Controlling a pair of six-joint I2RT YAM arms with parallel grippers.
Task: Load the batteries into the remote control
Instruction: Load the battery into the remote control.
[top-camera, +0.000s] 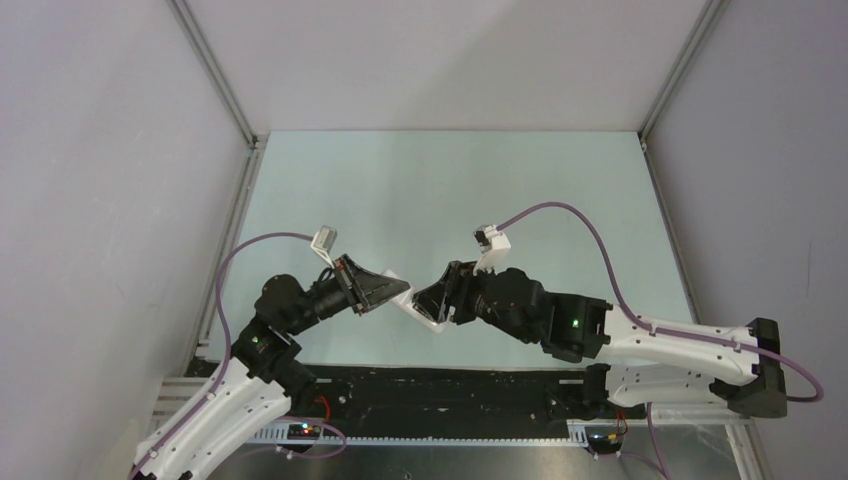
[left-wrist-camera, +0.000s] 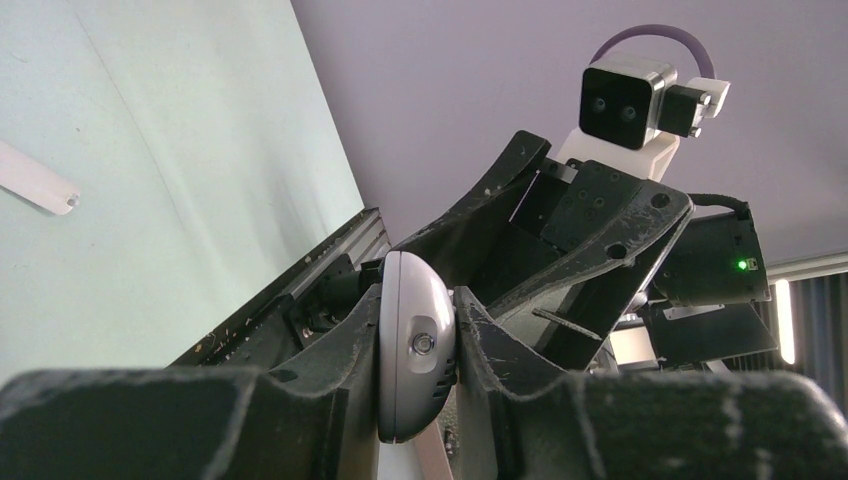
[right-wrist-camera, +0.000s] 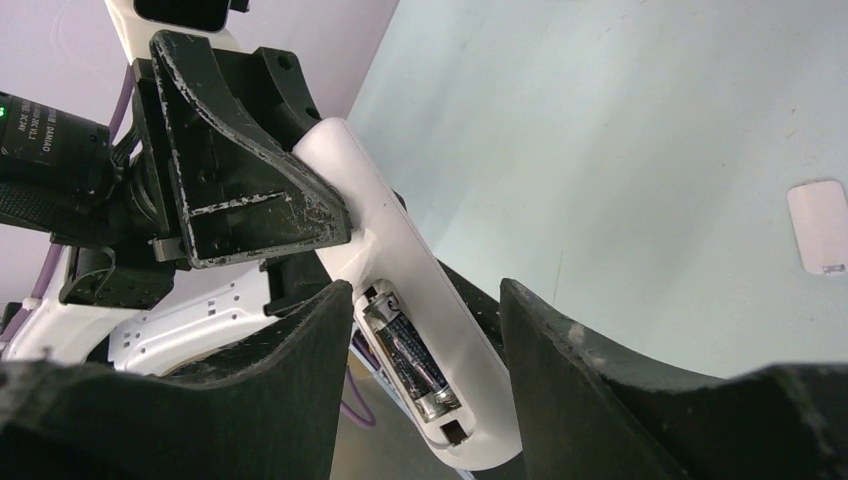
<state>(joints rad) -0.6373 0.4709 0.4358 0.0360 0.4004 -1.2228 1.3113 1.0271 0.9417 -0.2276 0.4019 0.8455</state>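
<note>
Scuffed black left gripper clamps smooth white oblong remote control, glossy cylindrical battery inside; right gripper is partly open.

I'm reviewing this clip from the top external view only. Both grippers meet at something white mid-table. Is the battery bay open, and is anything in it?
Observer: The right wrist view shows the remote control with its bay uncovered and a battery seated inside. I cannot tell whether a second lies beside it.
Operator: Where is the cover?
Observer: A flat white cover lies on the table, apart from the remote control.
Operator: Does the left gripper really hold the remote?
Observer: Yes, the left wrist view shows the left gripper shut on the remote control's broad faces.
</note>
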